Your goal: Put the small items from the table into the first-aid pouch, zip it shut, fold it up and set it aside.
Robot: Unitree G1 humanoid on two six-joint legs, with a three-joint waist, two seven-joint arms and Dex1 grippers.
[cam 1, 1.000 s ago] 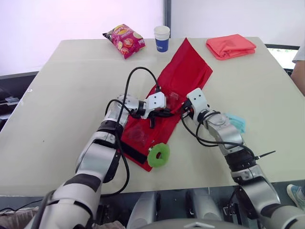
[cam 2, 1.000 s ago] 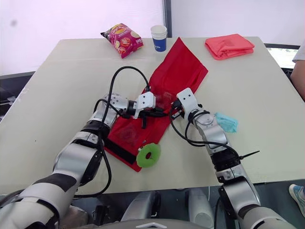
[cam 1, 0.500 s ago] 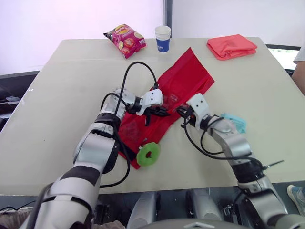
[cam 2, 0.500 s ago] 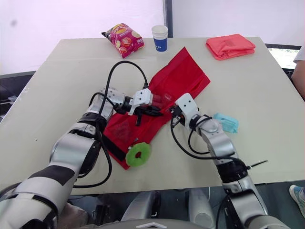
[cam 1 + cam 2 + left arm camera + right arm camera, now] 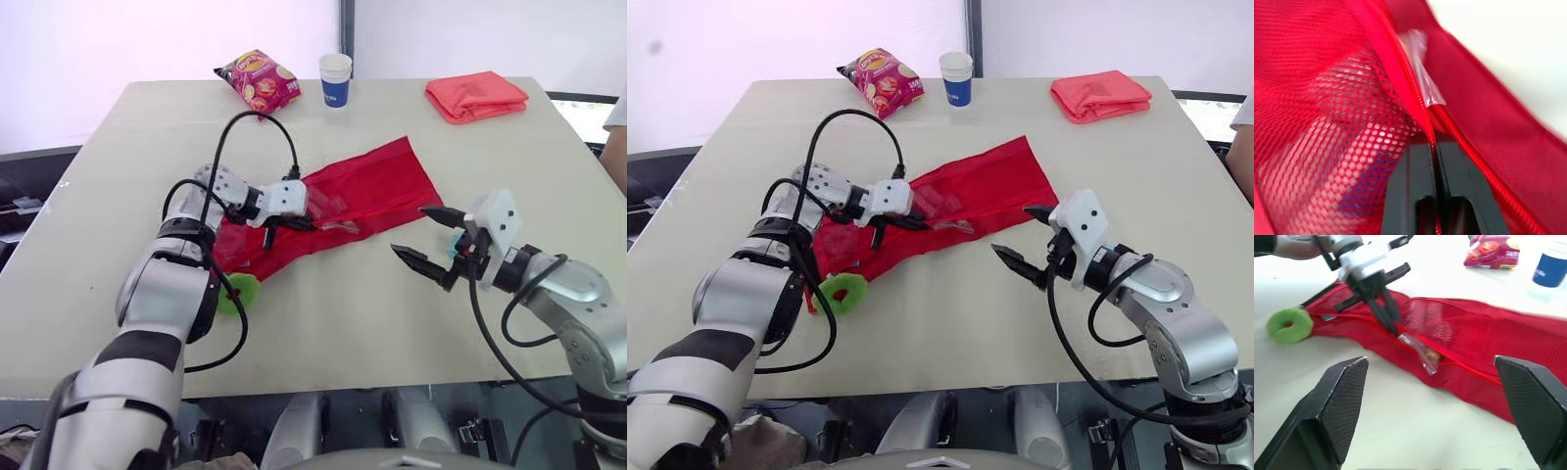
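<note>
The red mesh first-aid pouch (image 5: 377,186) is laid flat mid-table (image 5: 323,323), well in from every edge, with its long axis running near-left to far-right. Its zipper edge is clamped by the left claw (image 5: 312,224). The right claw (image 5: 409,229) is held spread over bare tabletop beside it. A crinkled clear packet (image 5: 1420,350) protrudes at the zipper.

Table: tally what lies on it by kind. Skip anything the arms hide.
red mesh pouch: 1
clear packet, poking from the pouch: 1
green ring: 1
snack bag: 1
paper cup: 1
folded coral cloth: 1
Total: 6
</note>
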